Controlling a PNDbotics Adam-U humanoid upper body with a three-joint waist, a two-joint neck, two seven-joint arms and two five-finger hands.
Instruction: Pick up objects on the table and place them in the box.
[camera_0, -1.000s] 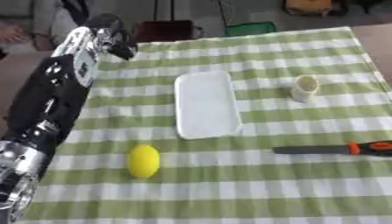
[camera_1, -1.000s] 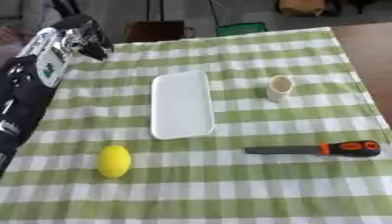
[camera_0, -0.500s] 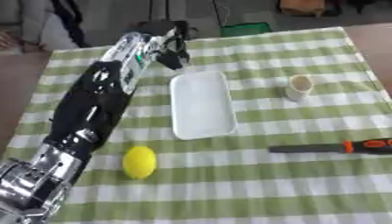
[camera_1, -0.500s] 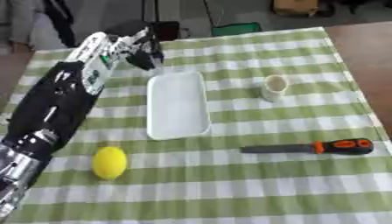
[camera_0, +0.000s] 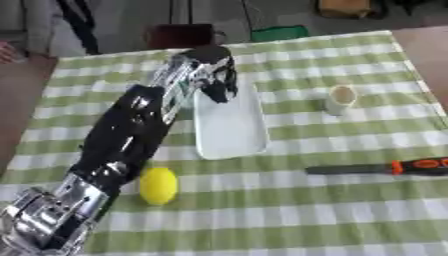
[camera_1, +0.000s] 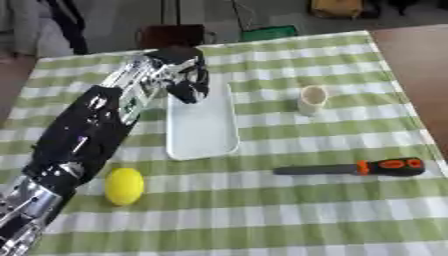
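Left eye view: my left hand (camera_0: 217, 75) hangs over the far end of the white tray (camera_0: 232, 130), fingers curled downward, grasping a black object. A yellow ball (camera_0: 158, 185) lies nearer me, beside my forearm.

Right eye view: right of the hand stands a small cup (camera_1: 311, 99); nearer me lies an orange-handled knife (camera_1: 350, 168).

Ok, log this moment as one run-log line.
left hand: over far end of white tray, fingers curled, holding a black object | ball, cup, knife: on table | right hand: not in view

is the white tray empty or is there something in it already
Empty. The white tray shows only bare surface; the left hand hangs over its far end, and the ball, cup and knife lie outside it.
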